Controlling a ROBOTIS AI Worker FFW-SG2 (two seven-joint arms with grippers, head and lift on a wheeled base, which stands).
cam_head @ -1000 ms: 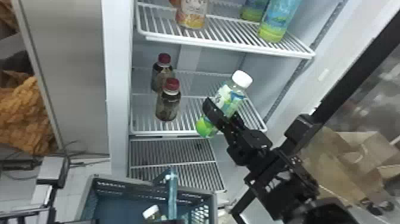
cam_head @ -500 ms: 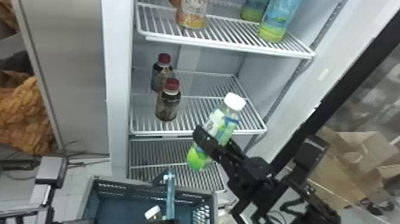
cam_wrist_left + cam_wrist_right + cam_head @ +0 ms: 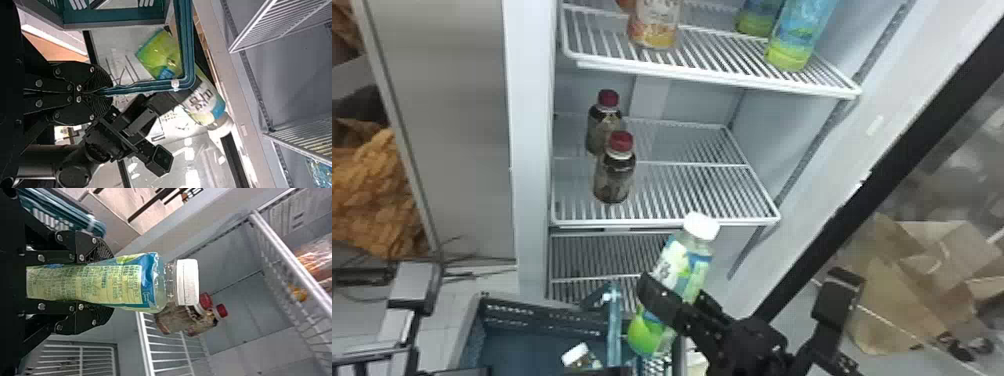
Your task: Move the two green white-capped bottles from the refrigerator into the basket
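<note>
Where the refrigerator (image 3: 532, 150) opens toward the basket (image 3: 502, 315), a green white-capped bottle (image 3: 684, 265) leans in the grip of the right gripper (image 3: 107, 284), its cap uppermost and its green base near the basket's rim. The two black fingers pinch the labelled body from opposite sides, leaving neck and cap free; such a hold probably serves to keep the base leading as the bottle is lowered. Whether the base is already over the basket's opening cannot be told.

Beside it rises the blue-green handle (image 3: 614, 325), on which the left gripper (image 3: 111, 92) is pressed together, presumably to steady the basket and keep its mouth accessible. Inside the basket lies another white-capped bottle (image 3: 575, 354), its body largely hidden; if it is the first of the pair, only the held one remains to be placed. The next move likely calls for clearing rim and handle before release, since the base could catch on either.

Farther out, two red-capped bottles (image 3: 614, 175) stand on the middle shelf (image 3: 677, 221). Above them, the upper shelf (image 3: 732, 80) bears an orange-labelled bottle (image 3: 654, 27) and two blue-green bottles (image 3: 794, 45).
</note>
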